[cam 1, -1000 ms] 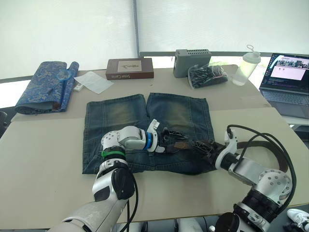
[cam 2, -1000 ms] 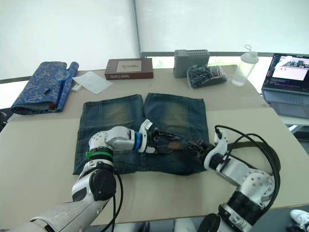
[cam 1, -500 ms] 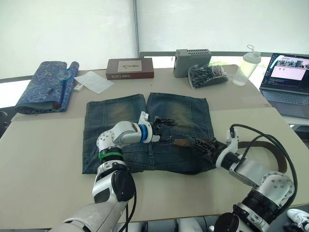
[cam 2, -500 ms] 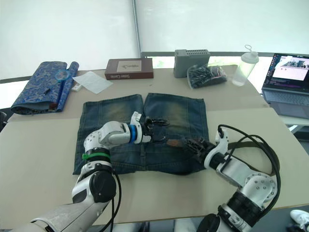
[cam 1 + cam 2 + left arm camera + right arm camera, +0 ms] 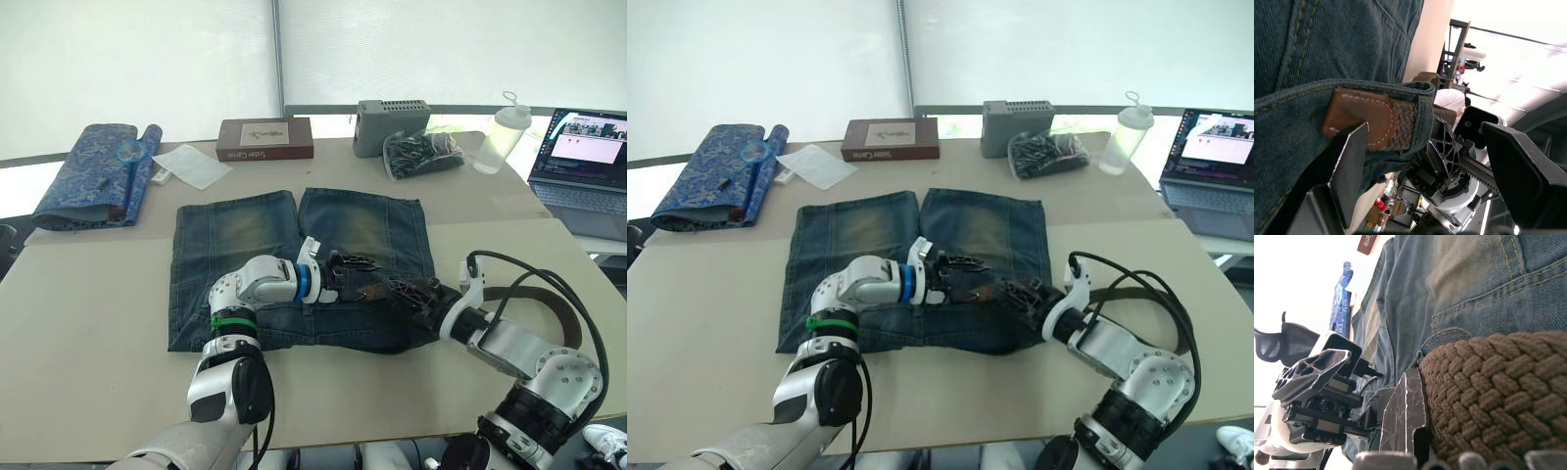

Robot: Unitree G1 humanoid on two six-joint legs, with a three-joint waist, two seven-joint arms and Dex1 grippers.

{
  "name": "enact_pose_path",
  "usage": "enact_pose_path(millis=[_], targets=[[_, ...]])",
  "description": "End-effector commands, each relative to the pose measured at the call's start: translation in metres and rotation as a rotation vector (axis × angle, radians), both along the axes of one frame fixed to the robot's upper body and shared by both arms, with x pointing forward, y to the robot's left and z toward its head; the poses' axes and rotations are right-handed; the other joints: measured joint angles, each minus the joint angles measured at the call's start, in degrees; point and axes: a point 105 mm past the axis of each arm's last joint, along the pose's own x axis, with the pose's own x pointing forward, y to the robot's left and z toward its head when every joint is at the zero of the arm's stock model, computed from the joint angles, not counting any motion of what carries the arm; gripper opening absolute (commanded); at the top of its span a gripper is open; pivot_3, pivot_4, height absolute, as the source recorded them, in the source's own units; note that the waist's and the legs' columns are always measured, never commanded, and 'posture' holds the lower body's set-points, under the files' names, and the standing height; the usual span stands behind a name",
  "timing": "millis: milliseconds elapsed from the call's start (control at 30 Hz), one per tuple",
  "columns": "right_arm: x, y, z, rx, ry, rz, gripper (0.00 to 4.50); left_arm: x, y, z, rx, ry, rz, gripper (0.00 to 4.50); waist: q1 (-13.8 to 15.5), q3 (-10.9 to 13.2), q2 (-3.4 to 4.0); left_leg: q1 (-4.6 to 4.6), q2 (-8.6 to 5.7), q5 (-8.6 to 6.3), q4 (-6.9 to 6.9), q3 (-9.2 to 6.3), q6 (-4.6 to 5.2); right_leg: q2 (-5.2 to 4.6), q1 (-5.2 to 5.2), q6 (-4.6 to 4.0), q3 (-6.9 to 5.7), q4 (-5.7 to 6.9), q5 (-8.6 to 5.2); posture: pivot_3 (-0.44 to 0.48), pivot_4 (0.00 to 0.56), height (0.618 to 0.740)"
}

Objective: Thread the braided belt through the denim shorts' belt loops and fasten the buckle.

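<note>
Left claw [image 5: 355,264] spread open over denim shorts [image 5: 245,230], frame centre. Right claw [image 5: 409,291] clamps braided belt [image 5: 1498,396], tip through belt loop [image 5: 1422,117].

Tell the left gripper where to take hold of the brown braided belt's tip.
Grip the smooth leather tip of the brown braided belt where it pokes out of the denim belt loop. Approach from the exit side, away from the right gripper, closing the open left gripper across its flat faces.

Near counter [image 5: 98,323]: bare left of the denim shorts [image 5: 245,235].
Waistband: left hand [image 5: 355,277] and right hand [image 5: 411,294] crowd it, close together.
Far edge: book [image 5: 265,138], grey box [image 5: 391,125], bottle [image 5: 500,134].
</note>
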Motion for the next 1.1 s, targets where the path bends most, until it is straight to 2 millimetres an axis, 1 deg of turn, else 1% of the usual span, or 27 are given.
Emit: enact_pose_path(millis=[33, 200, 333, 433, 567, 700, 833, 867, 933, 1100], targets=[[0.002, 0.0, 0.011, 0.026, -0.051, -0.004, 0.0, -0.007, -0.005, 0.002, -0.036, -0.001, -0.029, 3.89, 0.0, 0.0, 0.0, 0.0, 0.0, 0.0, 0.0, 0.0, 0.0, 0.0, 0.0, 0.0, 0.01, 0.0, 0.0, 0.0, 0.15, 0.74], [0.003, -0.002, 0.013, 0.039, -0.055, -0.018, 0.0, -0.009, 0.006, -0.004, -0.009, -0.002, -0.03, 3.89, 0.0, 0.0, 0.0, 0.0, 0.0, 0.0, 0.0, 0.0, 0.0, 0.0, -0.01, 0.0, 0.02, 0.0, 0.0, 0.0, 0.15, 0.74], [0.002, -0.002, 0.016, 0.046, -0.064, -0.017, 0.0, -0.007, 0.008, -0.002, -0.017, 0.0, -0.009, 3.89, 0.0, 0.0, 0.0, 0.01, 0.0, 0.0, 0.0, 0.0, 0.0, 0.0, 0.0, -0.01, 0.02, 0.0, 0.0, 0.0, 0.15, 0.74], [0.0, -0.001, 0.018, 0.039, -0.068, 0.001, 0.0, -0.001, 0.007, 0.001, -0.035, 0.014, 0.04, 3.89, 0.0, 0.0, 0.0, 0.01, 0.0, 0.0, 0.0, 0.01, 0.01, -0.02, 0.02, -0.01, 0.03, -0.04, 0.0, 0.0, 0.15, 0.74], [-0.005, 0.004, 0.016, 0.026, -0.061, 0.027, 0.0, 0.007, 0.006, 0.01, -0.08, 0.017, 0.094, 3.89, 0.0, 0.0, 0.0, 0.01, 0.01, 0.01, 0.0, 0.01, 0.01, -0.01, 0.04, -0.02, 0.02, -0.07, -0.01, 0.0, 0.15, 0.74], [-0.006, 0.005, 0.017, 0.025, -0.056, 0.034, 0.0, 0.005, 0.003, 0.009, -0.079, 0.012, 0.086, 3.89, 0.1, 0.0, -0.01, 0.01, 0.0, 0.01, 0.0, 0.02, 0.02, 0.0, 0.06, -0.02, 0.02, -0.11, -0.01, 0.0, 0.15, 0.74], [-0.005, 0.005, 0.018, 0.026, -0.052, 0.033, 0.0, -0.001, -0.003, 0.006, -0.075, 0.017, 0.057, 3.89, 0.1, 0.0, -0.02, 0.01, 0.0, 0.01, 0.0, 0.02, 0.05, 0.0, 0.1, -0.02, 0.01, -0.18, -0.01, 0.0, 0.15, 0.74], [-0.005, 0.005, 0.019, 0.025, -0.051, 0.033, 0.0, -0.002, -0.004, 0.005, -0.074, 0.015, 0.053, 3.65, 0.1, 0.0, -0.02, 0.02, 0.01, 0.01, 0.0, 0.02, 0.05, 0.0, 0.12, -0.02, 0.01, -0.22, -0.01, 0.0, 0.15, 0.74], [-0.006, 0.005, 0.019, 0.022, -0.049, 0.034, 0.0, -0.003, -0.004, 0.004, -0.068, 0.011, 0.051, 3.04, 0.2, 0.0, -0.02, 0.02, 0.01, 0.01, 0.0, 0.02, 0.07, 0.01, 0.15, -0.02, -0.01, -0.28, -0.01, 0.0, 0.15, 0.74], [-0.006, 0.003, 0.018, 0.005, -0.042, 0.031, 0.0, -0.003, -0.005, 0.004, -0.05, -0.005, 0.048, 0.7, 0.3, 0.0, -0.02, 0.03, 0.01, -0.01, 0.0, 0.02, 0.12, 0.01, 0.27, -0.01, -0.02, -0.48, -0.01, 0.0, 0.15, 0.74]])
